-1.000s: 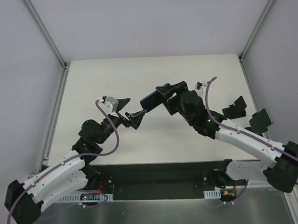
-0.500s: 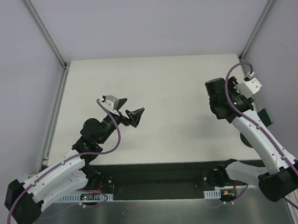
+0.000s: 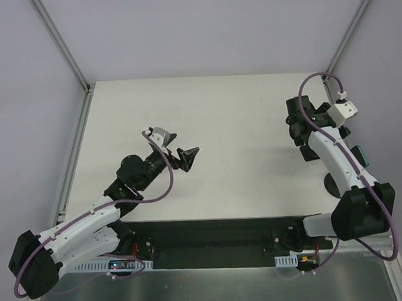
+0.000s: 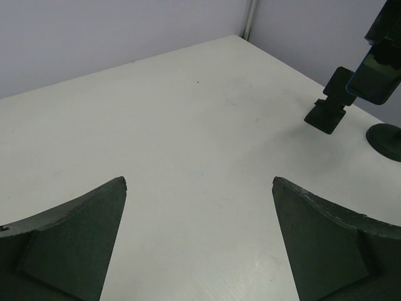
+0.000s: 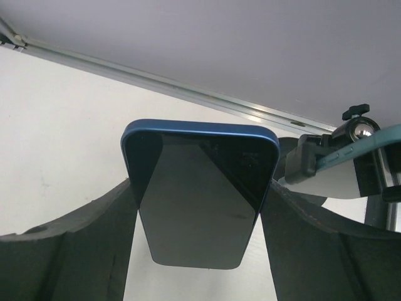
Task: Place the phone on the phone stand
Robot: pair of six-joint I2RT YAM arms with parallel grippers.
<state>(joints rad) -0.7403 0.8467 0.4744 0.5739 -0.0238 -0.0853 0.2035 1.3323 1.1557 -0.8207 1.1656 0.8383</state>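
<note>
My right gripper [image 5: 200, 188] is shut on the phone [image 5: 197, 169], a glossy dark slab with a blue rim, held by its two long sides with its top end pointing away from the wrist. In the top view the right gripper [image 3: 296, 121] is raised at the table's right side and hides the phone. The small black phone stand [image 3: 307, 151] sits just near of it, partly under the arm. The stand also shows in the left wrist view [image 4: 329, 103], empty. My left gripper [image 3: 182, 158] is open and empty over mid-table, and its jaws are wide apart in the left wrist view [image 4: 198, 182].
A teal-edged device [image 3: 360, 157] sits on a mount with a round black base [image 3: 334, 182] at the right edge. It also shows in the right wrist view [image 5: 354, 153] and in the left wrist view [image 4: 376, 75]. The white table [image 3: 219, 109] is framed by metal rails [image 3: 77, 164].
My right arm has swung from the table's middle to the right side, carrying the phone. My left gripper has barely moved and stays open.
</note>
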